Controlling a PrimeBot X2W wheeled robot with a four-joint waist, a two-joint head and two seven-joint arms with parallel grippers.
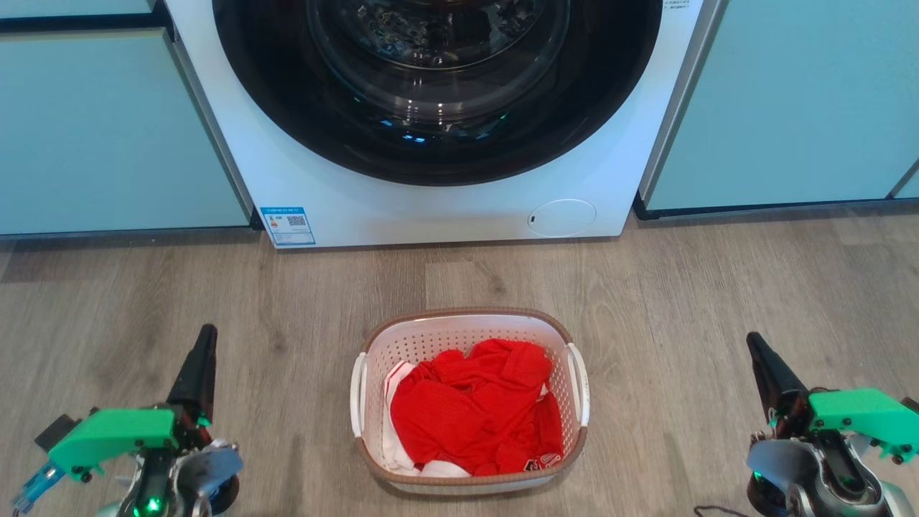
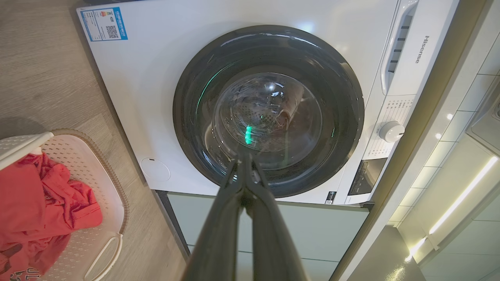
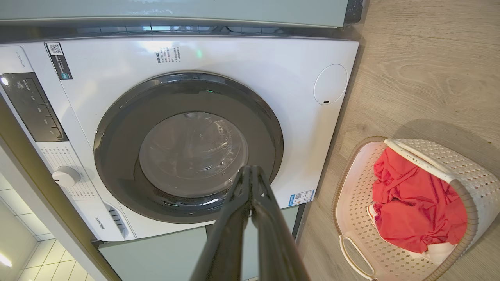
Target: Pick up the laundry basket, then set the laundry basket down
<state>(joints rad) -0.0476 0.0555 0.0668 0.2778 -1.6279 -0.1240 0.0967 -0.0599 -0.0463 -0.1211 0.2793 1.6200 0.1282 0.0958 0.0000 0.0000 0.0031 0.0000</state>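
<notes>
The laundry basket sits midway, long axis 9-to-3 — 3 o'clock of the clenched left gripper, 9 o'clock of the clenched right gripper.

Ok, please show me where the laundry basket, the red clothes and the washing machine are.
laundry basket [image 1: 459, 337], head view, far perforated inner wall.
red clothes [image 1: 474, 409], head view, middle of the pile.
washing machine [image 1: 431, 215], head view, lower white front panel.
</notes>
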